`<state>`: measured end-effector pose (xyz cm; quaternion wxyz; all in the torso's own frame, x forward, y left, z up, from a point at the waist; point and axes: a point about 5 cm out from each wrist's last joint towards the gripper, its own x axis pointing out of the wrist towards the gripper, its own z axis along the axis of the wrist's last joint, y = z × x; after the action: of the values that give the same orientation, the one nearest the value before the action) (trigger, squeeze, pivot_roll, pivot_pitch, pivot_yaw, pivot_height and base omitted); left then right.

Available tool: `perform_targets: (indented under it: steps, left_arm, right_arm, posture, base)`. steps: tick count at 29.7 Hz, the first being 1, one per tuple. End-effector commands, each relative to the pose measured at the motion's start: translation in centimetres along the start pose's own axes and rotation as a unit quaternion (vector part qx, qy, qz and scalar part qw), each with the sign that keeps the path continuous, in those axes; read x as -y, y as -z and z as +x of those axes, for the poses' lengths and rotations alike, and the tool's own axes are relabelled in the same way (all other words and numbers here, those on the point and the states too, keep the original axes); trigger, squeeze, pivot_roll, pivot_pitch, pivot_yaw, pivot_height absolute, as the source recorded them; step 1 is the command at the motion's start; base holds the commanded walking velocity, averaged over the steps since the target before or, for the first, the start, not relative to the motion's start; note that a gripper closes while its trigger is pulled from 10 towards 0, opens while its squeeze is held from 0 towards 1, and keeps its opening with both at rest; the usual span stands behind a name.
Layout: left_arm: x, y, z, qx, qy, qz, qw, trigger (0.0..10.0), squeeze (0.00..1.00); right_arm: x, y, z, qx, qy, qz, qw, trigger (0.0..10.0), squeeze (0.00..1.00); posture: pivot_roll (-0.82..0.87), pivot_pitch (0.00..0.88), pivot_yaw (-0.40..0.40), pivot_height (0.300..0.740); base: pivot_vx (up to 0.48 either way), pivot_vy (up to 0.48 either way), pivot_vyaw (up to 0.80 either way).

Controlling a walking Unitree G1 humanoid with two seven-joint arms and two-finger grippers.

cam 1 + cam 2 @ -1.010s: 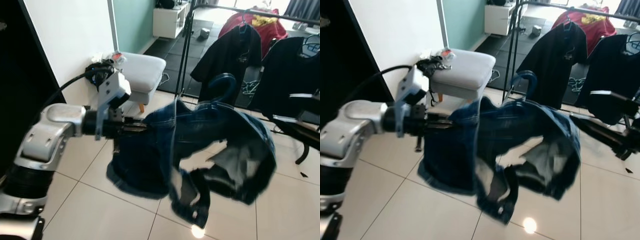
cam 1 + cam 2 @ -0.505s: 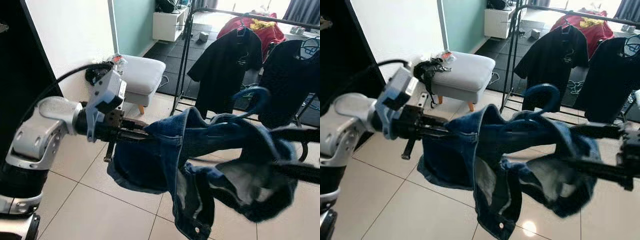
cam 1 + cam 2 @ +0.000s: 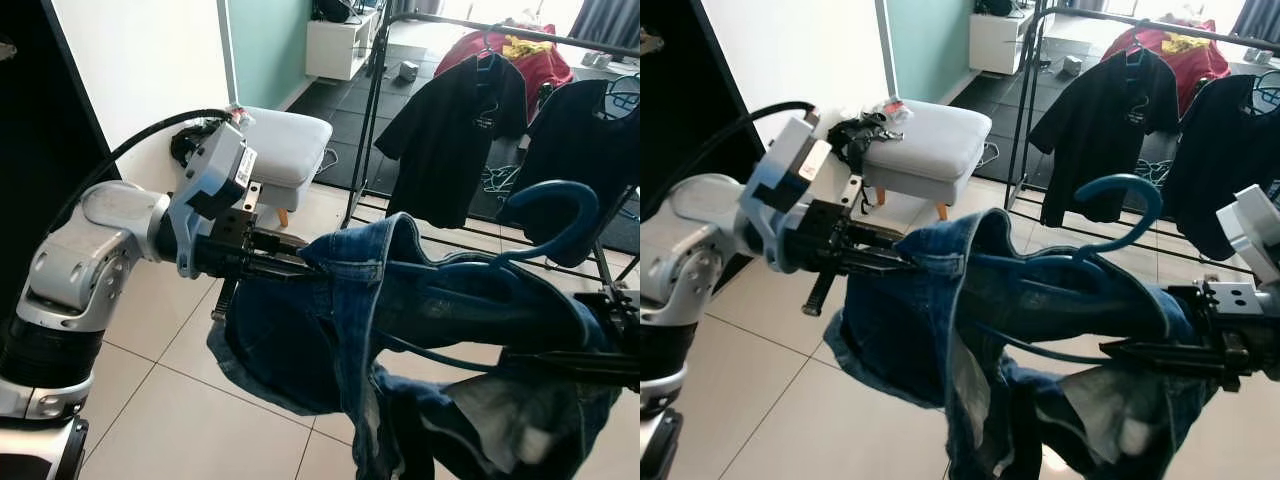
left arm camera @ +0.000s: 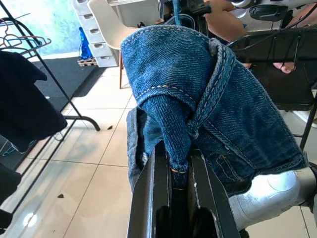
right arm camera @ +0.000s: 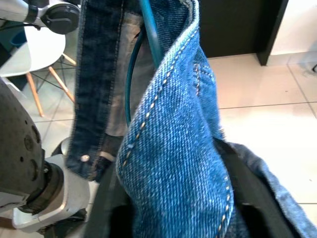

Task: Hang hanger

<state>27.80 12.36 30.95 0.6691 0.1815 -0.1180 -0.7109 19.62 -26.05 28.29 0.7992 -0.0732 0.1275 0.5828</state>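
A blue denim jacket (image 3: 430, 300) hangs on a blue plastic hanger, level between my two grippers. The hanger's hook (image 3: 560, 205) sticks up above the collar on the right side. My left gripper (image 3: 300, 262) is shut on a fold of the jacket's left shoulder; the left wrist view has that fold (image 4: 173, 124) pinched between the black fingers (image 4: 148, 198). My right gripper (image 3: 1110, 350) is open around the jacket's right side, with denim (image 5: 173, 148) draped over it. The clothes rack's black rail (image 3: 480, 25) runs across the back.
Two black shirts (image 3: 450, 120) (image 3: 580, 140) and a red garment (image 3: 520, 50) hang on the rack. A grey ottoman (image 3: 285, 140) stands by the white wall on the left. A white cabinet (image 3: 340, 40) is at the far back. The floor is pale tile.
My right gripper has come in from the right and put its open fingers around the jacket's edge. The jacket is now level, and the hanger hook has moved right.
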Motion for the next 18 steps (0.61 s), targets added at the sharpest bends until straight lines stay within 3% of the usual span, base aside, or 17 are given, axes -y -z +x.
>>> perform_targets:
  steps: [1,14,15,16,17,18]
  left_arm:
    - [-0.3,-1.4,0.7,0.037,0.006,0.027,0.999,10.0,0.0]
    - [-0.9,-0.4,1.0,0.016,-0.026,0.029,0.999,10.0,0.0]
    - [-1.0,0.5,1.1,0.002,-0.036,0.012,0.999,10.0,0.33]
    - [-1.1,1.0,1.1,-0.007,-0.043,0.0,0.999,10.0,0.33]
    - [-1.2,1.3,1.2,-0.012,-0.046,-0.008,0.999,10.0,1.0]
    - [-1.2,1.3,1.2,-0.012,-0.046,-0.008,0.999,10.0,1.0]
  right_arm:
    - [-0.6,0.0,0.8,0.005,-0.036,0.0,0.999,0.0,0.0]
    - [-0.2,0.0,1.3,0.014,-0.026,-0.011,0.999,0.0,0.0]
    - [0.0,0.1,1.3,0.013,-0.016,-0.015,1.0,0.0,0.0]
    - [0.2,0.1,1.4,0.012,-0.009,-0.017,1.0,0.0,0.0]
    - [0.2,0.2,1.4,0.012,-0.005,-0.018,1.0,0.0,0.0]
    - [0.2,0.2,1.4,0.012,-0.005,-0.018,1.0,0.0,0.0]
  posture:
    - [-0.07,0.087,-0.032,0.74]
    - [-0.07,0.09,-0.032,0.74]
    - [-0.07,0.09,-0.032,0.74]
    - [-0.07,0.09,-0.032,0.74]
    - [-0.07,0.09,-0.032,0.74]
    - [-0.07,0.09,-0.032,0.74]
  base:
    - [0.0,0.0,0.0]
    - [0.0,0.0,0.0]
    - [0.0,0.0,0.0]
    - [0.0,0.0,0.0]
    - [0.0,0.0,0.0]
    - [0.0,0.0,0.0]
